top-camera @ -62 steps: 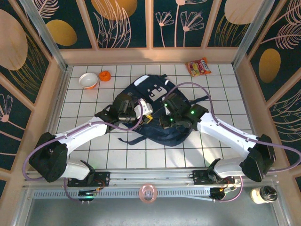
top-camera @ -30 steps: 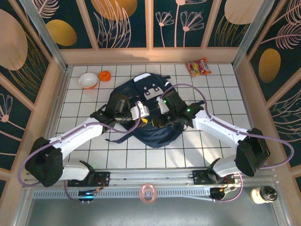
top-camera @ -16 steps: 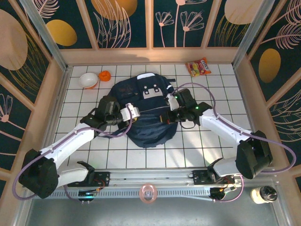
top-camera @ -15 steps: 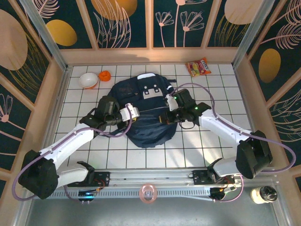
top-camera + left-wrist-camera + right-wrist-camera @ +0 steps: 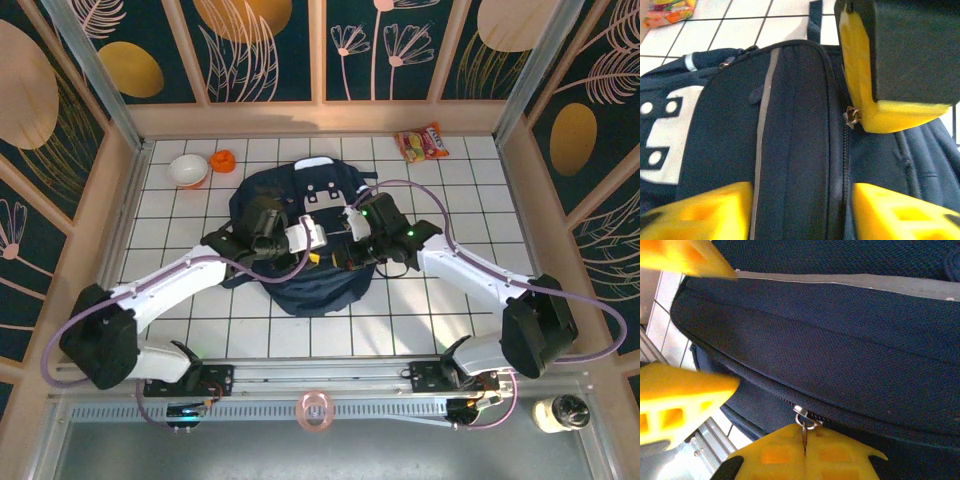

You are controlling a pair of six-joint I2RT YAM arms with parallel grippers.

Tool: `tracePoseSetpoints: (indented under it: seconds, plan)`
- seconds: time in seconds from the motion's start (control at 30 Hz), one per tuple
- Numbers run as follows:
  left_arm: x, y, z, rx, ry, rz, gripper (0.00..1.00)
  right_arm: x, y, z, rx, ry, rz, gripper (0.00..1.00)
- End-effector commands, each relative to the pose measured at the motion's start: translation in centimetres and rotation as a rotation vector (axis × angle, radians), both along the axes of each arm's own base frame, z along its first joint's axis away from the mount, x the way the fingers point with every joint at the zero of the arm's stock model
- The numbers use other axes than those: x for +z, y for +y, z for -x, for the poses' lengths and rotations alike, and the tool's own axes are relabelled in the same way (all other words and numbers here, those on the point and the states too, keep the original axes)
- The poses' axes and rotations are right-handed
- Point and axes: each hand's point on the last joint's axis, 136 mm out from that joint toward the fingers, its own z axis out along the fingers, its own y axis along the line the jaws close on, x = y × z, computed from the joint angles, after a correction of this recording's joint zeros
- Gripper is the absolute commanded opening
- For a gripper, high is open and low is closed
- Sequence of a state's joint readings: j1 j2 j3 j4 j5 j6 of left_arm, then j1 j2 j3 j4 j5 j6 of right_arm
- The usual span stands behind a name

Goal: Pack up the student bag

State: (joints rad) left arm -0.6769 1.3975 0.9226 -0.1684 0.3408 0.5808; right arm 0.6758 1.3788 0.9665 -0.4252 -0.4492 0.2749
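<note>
The student bag point(image 5: 300, 288) lies flat in the middle of the white tiled counter point(image 5: 450, 310), with its grey-white patch point(image 5: 662, 135) toward the far end. Both arms reach in over the bag's middle. The right hand point(image 5: 805, 446) comes in from the bag's right side with its yellow fingers pressed tight together. They have the small metal zip pull point(image 5: 802, 421) pinched between their tips, right on the dark zip line point(image 5: 846, 165) along the bag's side panel.

The left hand point(image 5: 802, 196) faces it from the bag's left side with its fingers spread wide and nothing held. One finger sits on each side of the panel, the thin light stripe point(image 5: 762, 130) just inside one finger and the zip just inside the other. The two hands are close together over the bag, with the pull between them.

Beyond the bag's far left corner are a small white bowl point(image 5: 187, 170) and an orange item point(image 5: 223, 160), side by side and clear of the fabric. Beyond its far right corner a bright snack packet point(image 5: 421, 142) lies against the back edge of the counter.
</note>
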Motion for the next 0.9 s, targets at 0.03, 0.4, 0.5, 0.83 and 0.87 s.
tracePoseSetpoints:
  seconds: [0.03, 0.4, 0.5, 0.83, 0.87]
  plan:
    - [-1.1, -0.5, -1.2, 0.027, 0.005, -0.020, 0.29, 2.7, -0.2, -0.1, 0.010, -0.023, -0.083, 0.00]
    - [-1.6, 3.1, 1.5, -0.020, -0.031, -0.054, 0.00, -1.9, -11.8, -6.5, -0.314, -0.011, 0.076, 0.00]
    - [-1.9, 3.4, 2.7, -0.078, -0.031, -0.062, 0.00, -1.6, -13.1, -8.9, -0.367, -0.036, 0.061, 0.00]
    - [3.9, 4.4, -0.3, 0.215, -0.030, 0.270, 0.80, 1.0, -13.7, -12.4, -0.409, -0.177, 0.028, 0.50]
    - [5.3, 5.6, -1.2, 0.305, -0.043, 0.350, 0.89, 1.7, -14.8, -12.6, -0.443, -0.206, 0.029, 0.70]
